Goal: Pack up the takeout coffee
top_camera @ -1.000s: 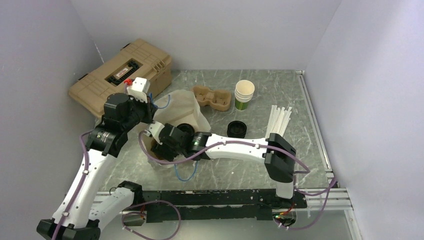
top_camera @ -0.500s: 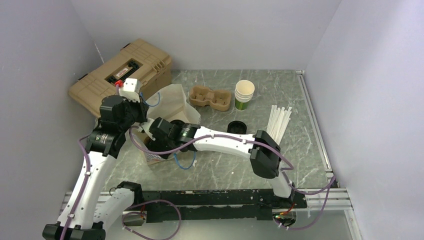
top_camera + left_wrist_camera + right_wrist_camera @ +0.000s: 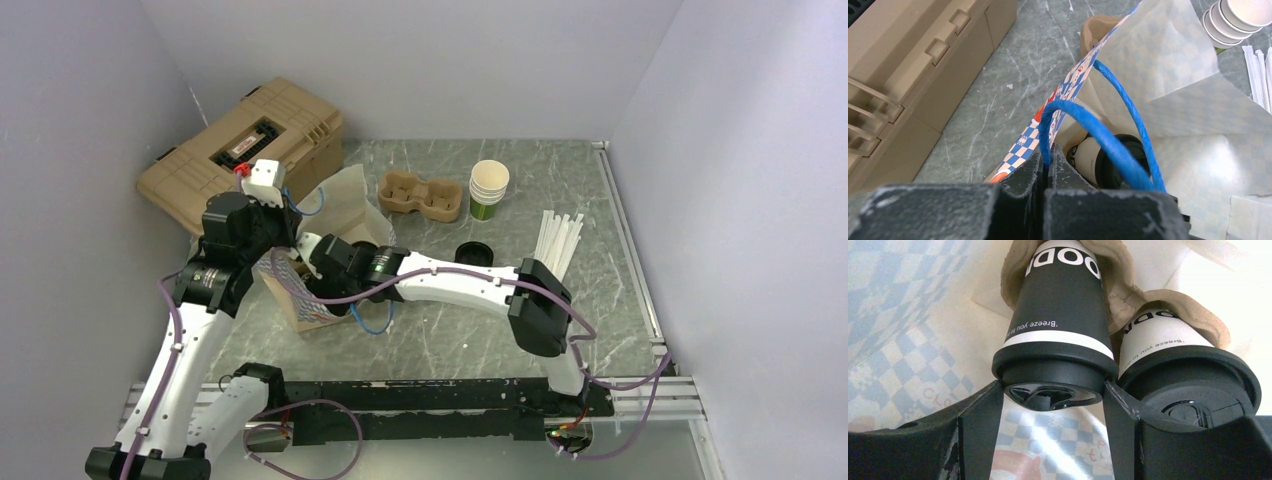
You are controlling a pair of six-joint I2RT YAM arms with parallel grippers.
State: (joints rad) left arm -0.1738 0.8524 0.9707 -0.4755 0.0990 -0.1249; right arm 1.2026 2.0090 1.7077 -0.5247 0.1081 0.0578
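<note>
Two takeout coffees with black lids sit in a brown pulp carrier (image 3: 1118,285) inside a blue-checked paper bag (image 3: 300,295). One cup (image 3: 1060,295) is black with a white band, the other (image 3: 1160,337) is pale. My right gripper (image 3: 1053,390) reaches into the bag, its fingers (image 3: 980,415) on both sides of the black cup's lid. My left gripper (image 3: 1047,160) is shut on the bag's blue rope handle (image 3: 1088,125) and holds the bag mouth up. In the left wrist view a pale cup (image 3: 1090,160) shows inside the bag. In the top view the right gripper's fingertips are hidden by the bag.
A tan toolbox (image 3: 250,140) stands at the back left, close behind the bag. An empty pulp carrier (image 3: 420,197), a stack of lidless cups (image 3: 488,190), a pile of black lids (image 3: 472,255) and white straws (image 3: 558,240) lie to the right of the bag.
The left gripper has kept its hold on the handle. The right arm has moved only slightly, its gripper still in the bag.
</note>
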